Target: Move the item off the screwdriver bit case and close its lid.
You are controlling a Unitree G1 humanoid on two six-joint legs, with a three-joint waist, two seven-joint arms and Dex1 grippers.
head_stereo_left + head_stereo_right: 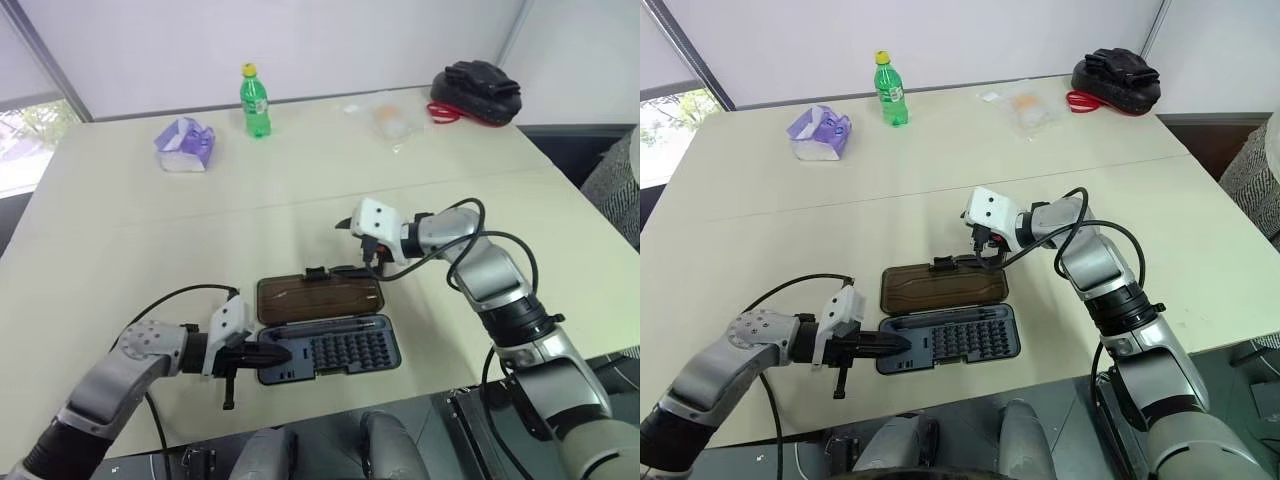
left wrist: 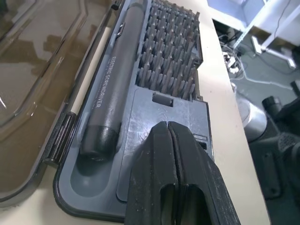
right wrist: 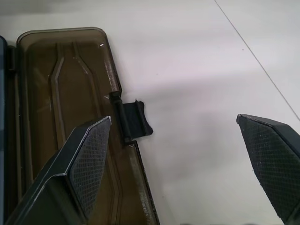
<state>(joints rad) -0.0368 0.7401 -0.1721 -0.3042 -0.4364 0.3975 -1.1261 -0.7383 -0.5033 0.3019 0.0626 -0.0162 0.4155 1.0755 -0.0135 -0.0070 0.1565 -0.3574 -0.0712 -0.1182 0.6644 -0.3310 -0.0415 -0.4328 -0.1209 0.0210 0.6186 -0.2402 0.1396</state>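
Two grippers at the open screwdriver bit case (image 1: pixel 330 350), near the table's (image 1: pixel 120 240) front edge.
Left gripper (image 2: pixel 168 133) closed, empty, seemingly touching the base; right gripper (image 3: pixel 173 154) spread wide above the lid's (image 1: pixel 320 297) latch tab (image 3: pixel 133 119).

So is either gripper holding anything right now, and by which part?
Nothing is held. The right gripper hangs open above the lid; the left gripper, jaws shut empty, is over the screwdriver bit case.

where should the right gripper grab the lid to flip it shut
Probably at the small black latch tab on the lid's far long edge, coming from the far side. The lid lies flat, open on the table; that tab alone juts out. The open right gripper already hangs there.
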